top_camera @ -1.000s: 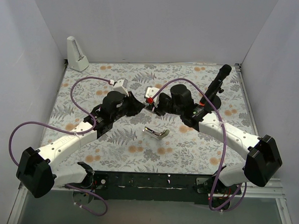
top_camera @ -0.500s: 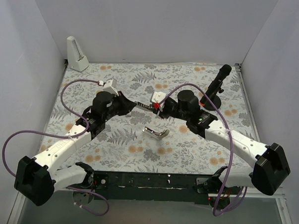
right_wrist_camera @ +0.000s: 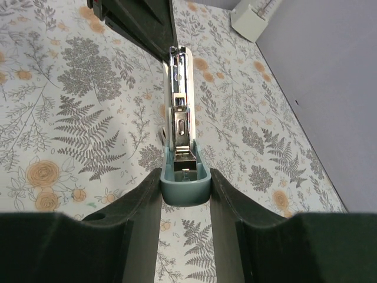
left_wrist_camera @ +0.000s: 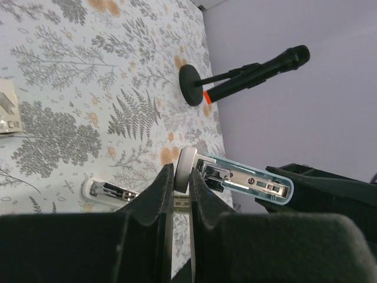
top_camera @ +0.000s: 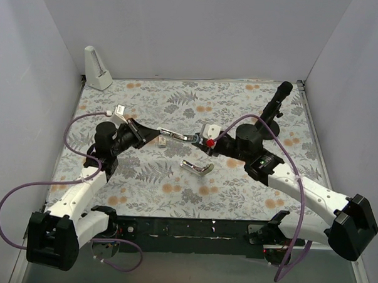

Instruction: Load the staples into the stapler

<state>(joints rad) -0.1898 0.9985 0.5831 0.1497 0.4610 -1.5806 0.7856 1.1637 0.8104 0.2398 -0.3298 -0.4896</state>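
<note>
The light-blue stapler (top_camera: 190, 139) hangs in the air between both grippers, opened out lengthwise, with its silver inner rail (right_wrist_camera: 179, 88) showing. My right gripper (top_camera: 202, 143) is shut on its blue rear end (right_wrist_camera: 185, 187). My left gripper (top_camera: 152, 133) is shut on the white tip at the other end (left_wrist_camera: 187, 170). The small beige box of staples (top_camera: 162, 141) lies on the table under the stapler; it also shows at the left edge of the left wrist view (left_wrist_camera: 6, 109). I cannot make out the grey staple block.
A silver and white metal piece (top_camera: 197, 167) lies on the floral table in front of the stapler. A black torch on a round stand (top_camera: 273, 111) is at the back right. A white wedge-shaped object (top_camera: 97, 68) stands at the back left corner. White walls enclose three sides.
Both grippers have drawn apart, the left to the left and the right to the right. The stapler between them has stretched out longer, with the rail exposed.
</note>
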